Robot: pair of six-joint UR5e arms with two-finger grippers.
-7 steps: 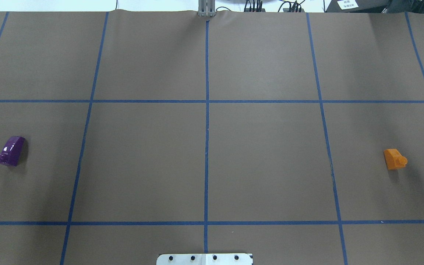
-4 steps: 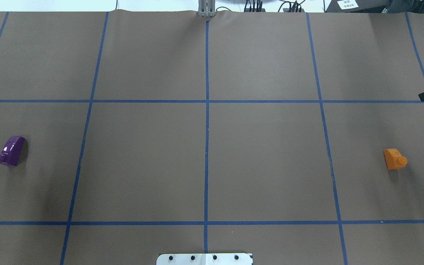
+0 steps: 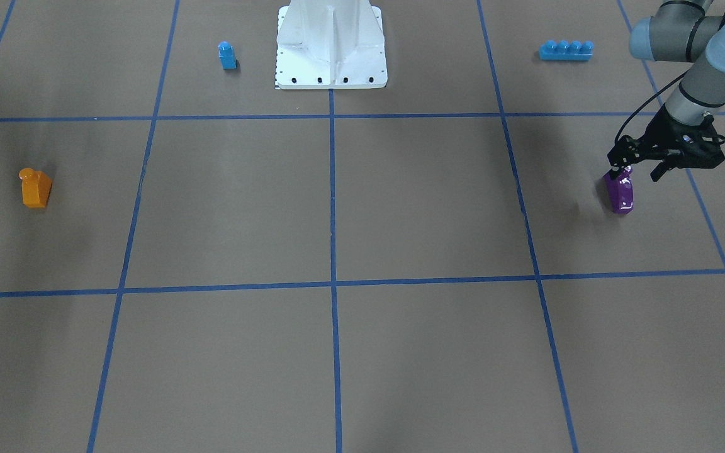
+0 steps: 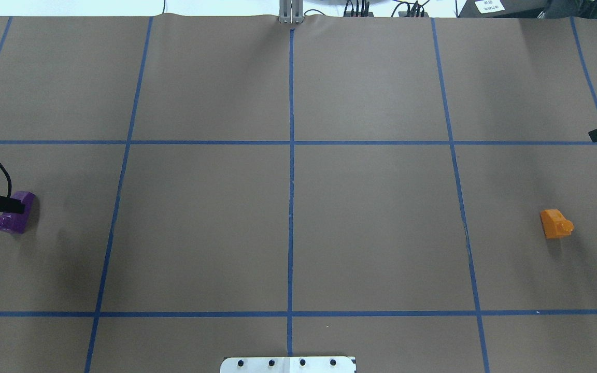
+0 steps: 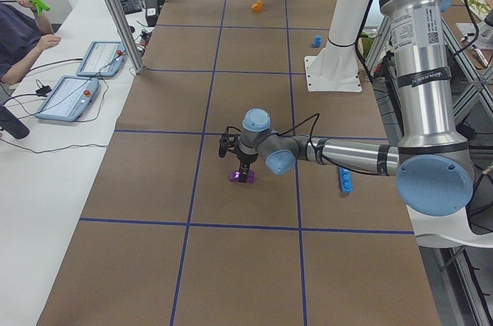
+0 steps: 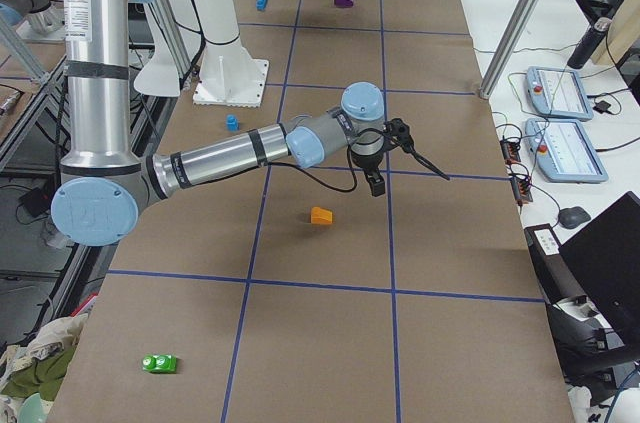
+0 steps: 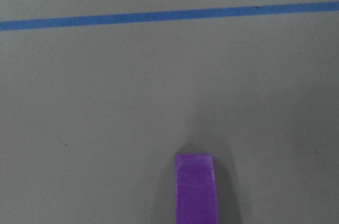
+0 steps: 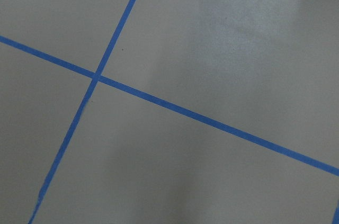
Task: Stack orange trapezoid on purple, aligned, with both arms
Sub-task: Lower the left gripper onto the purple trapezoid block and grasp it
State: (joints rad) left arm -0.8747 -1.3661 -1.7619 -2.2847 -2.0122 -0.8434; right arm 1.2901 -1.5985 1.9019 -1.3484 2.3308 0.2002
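- Since both blocks are glossy plastic, they likely handle light, rigid and slippery; pinch the flat sides.
- Purple block [image 3: 619, 194] on table's left; left gripper [image 3: 636, 171] above, fingers apart.
- Orange trapezoid [image 4: 556, 224] far right; right gripper [image 6: 374, 181] apart from it, spread unclear.

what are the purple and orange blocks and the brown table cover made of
The purple block looks like hard glossy plastic: white highlights sit on its face. The orange trapezoid seems to be the same moulded plastic, smooth with a round stud. The brown table cover looks matte, probably paper.
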